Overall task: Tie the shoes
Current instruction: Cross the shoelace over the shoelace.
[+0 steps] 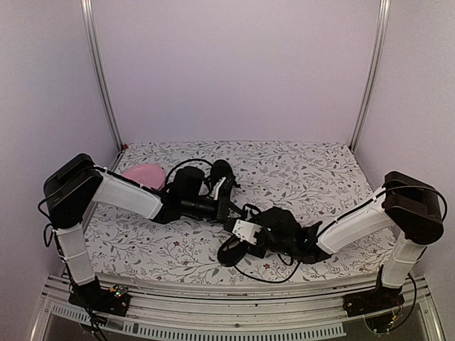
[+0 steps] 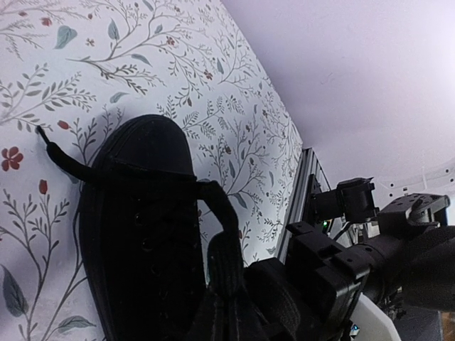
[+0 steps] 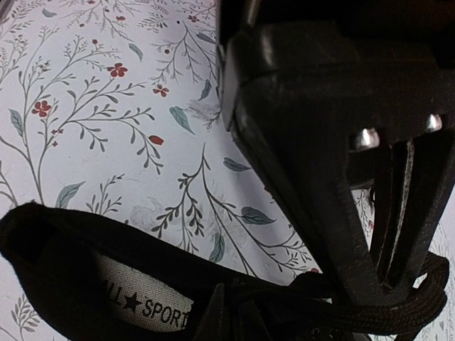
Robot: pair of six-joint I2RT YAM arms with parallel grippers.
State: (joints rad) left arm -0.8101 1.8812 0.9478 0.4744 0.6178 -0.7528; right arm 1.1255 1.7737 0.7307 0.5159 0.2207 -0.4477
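Setting: robotics lab test cell. What you have before you:
- plain pale walls closing three sides
- aluminium frame posts in the back corners
- a slotted metal rail along the near edge
- the left arm and right arm bolted at the near edge, cables exposed
- a floral cloth laid over the table

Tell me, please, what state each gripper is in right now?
Left gripper: closed, pinching a black lace.
Right gripper: closed, apparently on another lace.
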